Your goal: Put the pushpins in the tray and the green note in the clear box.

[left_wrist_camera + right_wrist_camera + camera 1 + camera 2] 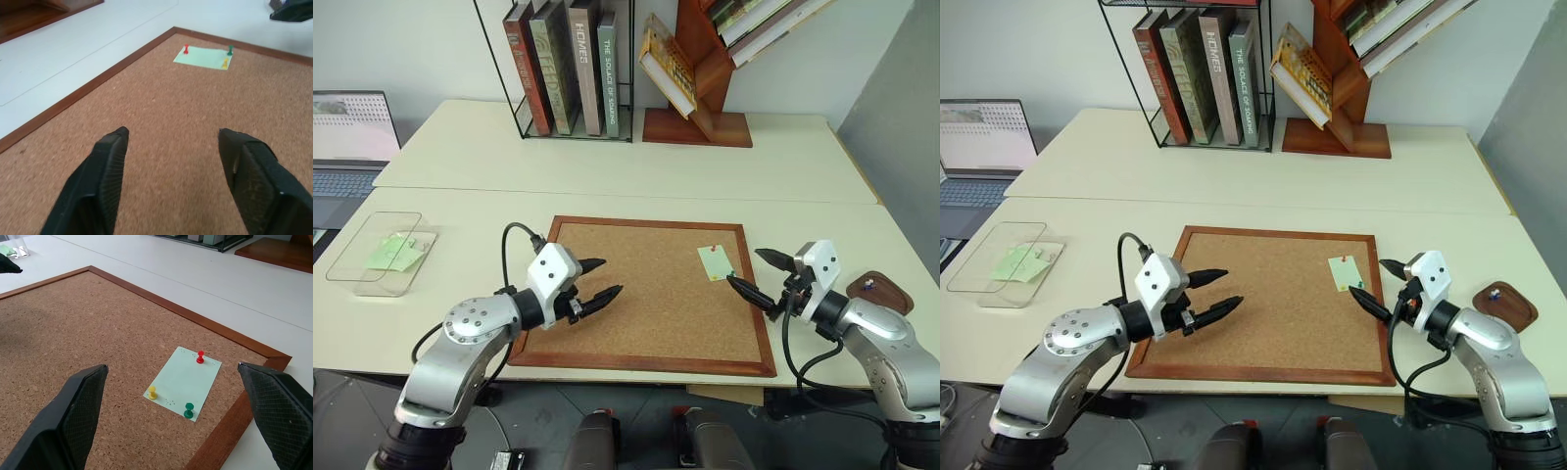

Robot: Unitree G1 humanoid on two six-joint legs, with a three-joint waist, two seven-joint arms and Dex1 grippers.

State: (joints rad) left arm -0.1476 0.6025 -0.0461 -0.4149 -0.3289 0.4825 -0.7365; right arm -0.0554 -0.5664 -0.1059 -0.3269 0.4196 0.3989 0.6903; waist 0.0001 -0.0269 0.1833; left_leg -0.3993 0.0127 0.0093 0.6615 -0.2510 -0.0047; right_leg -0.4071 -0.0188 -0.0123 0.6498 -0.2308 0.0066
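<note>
While the green note [183,383] lies flat on the cork board [646,294] near its right rail, three pushpins [200,357] fix it there. Those pins look tiny, hard and slick, so each wants a pinch on its head; the paper is flimsy, best taken by an edge. Both the right hand [766,274] and left hand [598,278] hover empty, jaws apart.

The green note [185,382] lies flat on the cork board [646,294] near its right frame, held by three pushpins [189,410]: red, yellow and green, upright at its corners. The tray [881,293] sits right of the board, something small in it; the clear box [380,254] lies well left, pale green slips inside.
</note>
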